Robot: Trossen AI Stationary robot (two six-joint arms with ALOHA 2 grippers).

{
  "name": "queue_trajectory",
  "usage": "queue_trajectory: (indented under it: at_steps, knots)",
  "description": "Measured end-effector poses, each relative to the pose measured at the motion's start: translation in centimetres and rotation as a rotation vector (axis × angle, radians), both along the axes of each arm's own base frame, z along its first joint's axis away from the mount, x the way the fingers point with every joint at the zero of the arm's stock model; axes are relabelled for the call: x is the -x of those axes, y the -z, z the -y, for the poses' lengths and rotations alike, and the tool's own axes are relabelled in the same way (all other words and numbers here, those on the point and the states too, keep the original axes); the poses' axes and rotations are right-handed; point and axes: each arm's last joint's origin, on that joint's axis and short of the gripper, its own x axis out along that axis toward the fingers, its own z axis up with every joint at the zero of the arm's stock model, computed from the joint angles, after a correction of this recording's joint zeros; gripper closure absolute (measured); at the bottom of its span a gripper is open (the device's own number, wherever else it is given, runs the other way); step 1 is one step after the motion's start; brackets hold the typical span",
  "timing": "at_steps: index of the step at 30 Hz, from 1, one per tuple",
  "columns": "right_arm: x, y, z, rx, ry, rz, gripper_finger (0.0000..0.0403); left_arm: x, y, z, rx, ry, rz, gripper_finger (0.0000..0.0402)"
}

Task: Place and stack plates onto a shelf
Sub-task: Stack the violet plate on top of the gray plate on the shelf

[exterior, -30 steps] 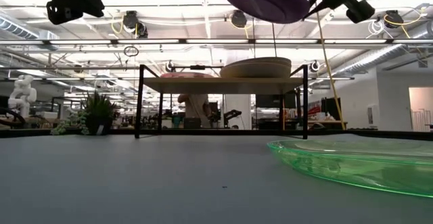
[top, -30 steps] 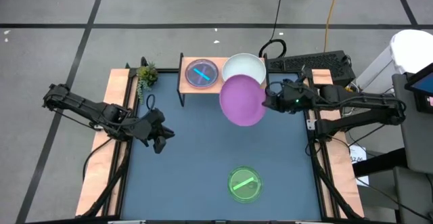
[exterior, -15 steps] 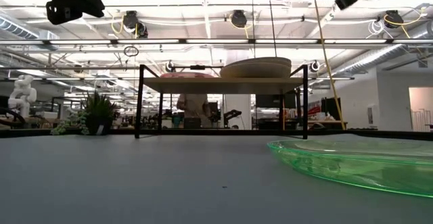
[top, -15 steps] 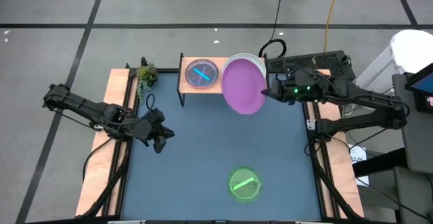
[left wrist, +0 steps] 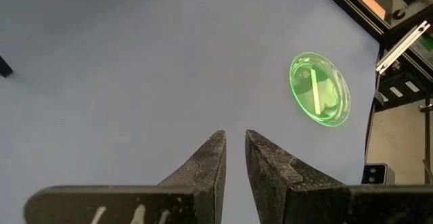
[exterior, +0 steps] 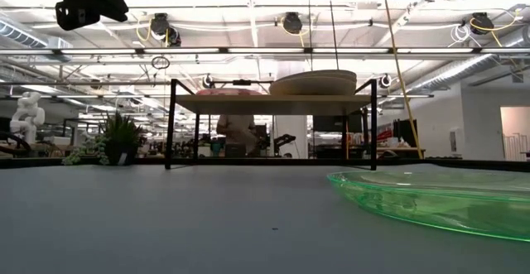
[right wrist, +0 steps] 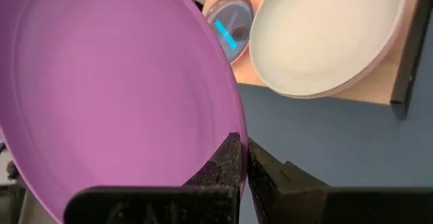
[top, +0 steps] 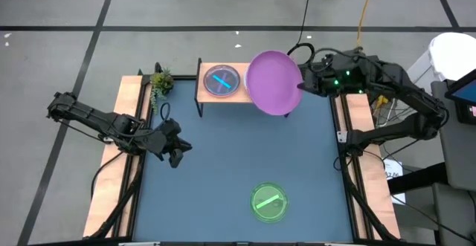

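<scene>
Purple plate (right wrist: 115, 82) | rim pinched in right fingers (right wrist: 230, 160) | above shelf (top: 223, 96)

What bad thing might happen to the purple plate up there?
The right gripper pinches only the purple plate's rim, so the plate might slip and fall. It hangs tilted above the white plate on the shelf, so it may land crooked and slide off.

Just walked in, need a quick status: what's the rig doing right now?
The right gripper is shut on the rim of the purple plate, holding it up over the shelf, above the white plate stacked there. A blue translucent plate sits on the shelf's other end. The green plate lies on the table. The left gripper waits over the table, holding nothing.
</scene>
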Motion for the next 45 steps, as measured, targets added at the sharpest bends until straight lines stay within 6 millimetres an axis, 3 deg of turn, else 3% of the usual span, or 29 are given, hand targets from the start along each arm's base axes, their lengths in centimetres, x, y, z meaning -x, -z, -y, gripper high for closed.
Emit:
queue_trajectory:
  at_steps: [7, 19, 28, 36, 45]
  knots:
    - [-0.9, -1.5, 1.2, -0.016, -0.049, -0.066, 0.0403, 0.0, 0.0, 0.0, -0.022, 0.014, -0.001, 0.0339]
    - [-1.1, -1.8, 5.0, 0.078, -0.022, -0.155, 0.0403, 0.0, 0.0, 0.0, -0.024, 0.012, -0.001, 0.0339]
    - [-1.3, -0.6, 8.8, 0.091, -0.063, -0.216, 0.0402, 0.0, 0.0, -0.1, -0.029, -0.016, 0.006, 0.0339]
    - [-2.1, 0.2, 12.5, 0.115, -0.095, -0.168, 0.04, 0.0, 0.0, -0.2, -0.036, -0.05, 0.015, 0.0339]
    - [-2.7, 3.8, 16.8, 0.024, -0.117, -0.226, 0.0399, -0.1, -0.1, -0.4, -0.088, -0.107, 0.032, 0.0339]
